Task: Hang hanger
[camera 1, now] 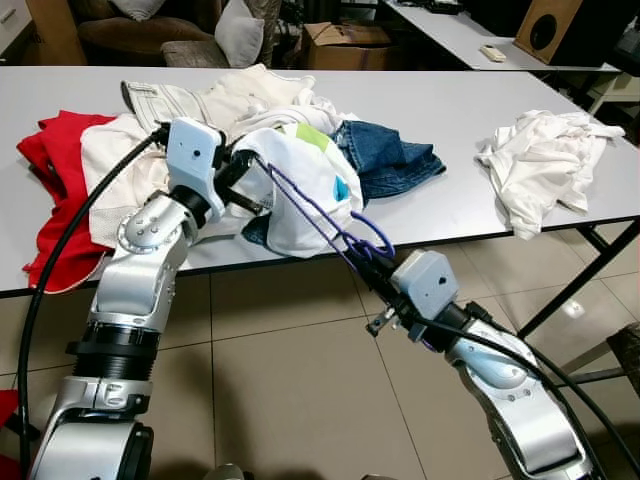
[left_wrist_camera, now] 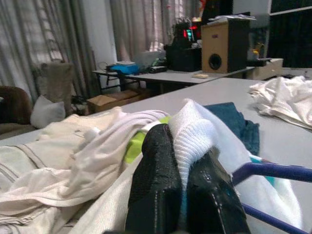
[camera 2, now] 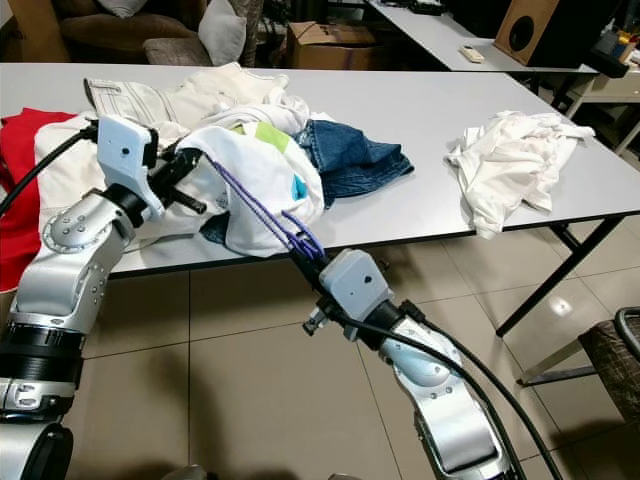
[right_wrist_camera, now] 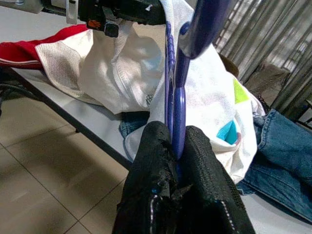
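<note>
Far left on the table (camera 1: 520,95): a red garment (camera 1: 55,165), partly draped over the edge, with cream laundry (camera 1: 215,100) piled behind it.

My left gripper (left_wrist_camera: 180,161) sits up over the laundry pile, fingers pinched on a fold of the white shirt (camera 1: 310,195). The cloth is soft and limp; I judge it will sag and slide unless held at a thick fold, as it is now.

From that pinch the purple hanger (camera 1: 315,215) runs down and rightward, off the table edge. It looks like thin, stiff plastic: light, and probably smooth enough to twist in the fingers. One arm appears threaded into the shirt.

Behind the shirt lie blue jeans (camera 1: 390,160).

Right gripper (right_wrist_camera: 178,151): below the table edge over the tiled floor (camera 1: 280,380), clamped on the hanger's looped hook end. I'd keep that hold, since the hook is the rigid part.

Far right: a separate white heap (camera 1: 545,160), well apart from the work.
</note>
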Controlling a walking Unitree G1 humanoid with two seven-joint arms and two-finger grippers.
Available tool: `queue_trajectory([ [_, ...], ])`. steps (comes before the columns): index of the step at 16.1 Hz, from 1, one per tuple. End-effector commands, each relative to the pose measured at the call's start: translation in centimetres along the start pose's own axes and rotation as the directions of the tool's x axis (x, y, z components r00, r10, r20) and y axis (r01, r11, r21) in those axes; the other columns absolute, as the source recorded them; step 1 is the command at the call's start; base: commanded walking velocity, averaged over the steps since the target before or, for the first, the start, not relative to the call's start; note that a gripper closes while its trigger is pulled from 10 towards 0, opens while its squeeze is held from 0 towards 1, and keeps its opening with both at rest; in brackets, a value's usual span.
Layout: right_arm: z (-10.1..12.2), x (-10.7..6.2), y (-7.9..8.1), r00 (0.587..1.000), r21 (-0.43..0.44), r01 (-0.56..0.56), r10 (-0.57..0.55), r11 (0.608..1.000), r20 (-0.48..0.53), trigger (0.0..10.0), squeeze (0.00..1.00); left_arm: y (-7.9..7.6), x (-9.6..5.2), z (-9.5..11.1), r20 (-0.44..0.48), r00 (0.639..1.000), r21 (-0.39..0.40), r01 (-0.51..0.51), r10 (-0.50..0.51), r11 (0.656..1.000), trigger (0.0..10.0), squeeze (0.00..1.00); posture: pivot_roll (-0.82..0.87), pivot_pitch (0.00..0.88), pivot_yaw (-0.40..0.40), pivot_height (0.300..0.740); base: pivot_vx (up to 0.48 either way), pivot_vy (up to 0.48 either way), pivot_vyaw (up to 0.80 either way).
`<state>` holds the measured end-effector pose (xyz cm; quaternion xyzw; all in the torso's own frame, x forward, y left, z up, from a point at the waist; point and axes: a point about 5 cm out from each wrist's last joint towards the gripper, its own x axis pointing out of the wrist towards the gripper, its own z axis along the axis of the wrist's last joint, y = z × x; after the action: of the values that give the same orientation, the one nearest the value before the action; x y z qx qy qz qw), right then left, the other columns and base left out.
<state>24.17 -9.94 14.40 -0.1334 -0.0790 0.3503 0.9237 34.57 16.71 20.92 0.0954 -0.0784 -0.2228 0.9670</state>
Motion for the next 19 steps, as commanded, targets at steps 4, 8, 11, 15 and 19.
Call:
queue_trajectory([
  [4,0.2,1.2,-0.3,0.999,0.076,0.036,-0.036,0.996,-0.003,10.0,0.0,-2.3,0.7,1.2,0.014,0.989,0.009,0.147,-0.148,0.989,0.0,0.0,-0.11,0.0,-0.067,0.74,0.0,0.0,0.0],
  [8,-1.6,0.9,-0.9,0.978,0.407,0.201,-0.156,0.891,-0.14,10.0,0.0,-0.1,-0.3,2.1,0.003,0.995,0.037,0.096,-0.096,0.995,0.0,0.0,-0.11,0.0,-0.069,0.74,0.0,0.0,0.0],
  [11,-2.9,0.7,-2.1,0.947,0.517,0.311,-0.21,0.798,-0.245,10.0,0.0,1.7,-0.9,2.8,-0.002,0.999,0.067,0.038,-0.037,0.997,0.0,0.0,-0.11,0.0,-0.073,0.74,0.0,0.0,0.0],
  [15,0.4,1.6,-7.5,0.921,0.591,0.361,-0.375,0.721,-0.105,10.0,0.0,4.0,-0.9,5.0,0.131,0.985,0.077,-0.125,0.114,0.989,0.0,0.0,-0.1,0.0,-0.078,0.74,0.0,0.0,0.0],
  [19,2.3,1.1,-9.1,0.925,0.636,0.312,-0.378,0.706,-0.034,10.0,0.0,3.7,-0.7,7.6,0.239,0.97,0.096,-0.071,0.047,0.993,0.0,0.0,-0.1,0.0,-0.082,0.74,0.0,0.0,0.0],
])
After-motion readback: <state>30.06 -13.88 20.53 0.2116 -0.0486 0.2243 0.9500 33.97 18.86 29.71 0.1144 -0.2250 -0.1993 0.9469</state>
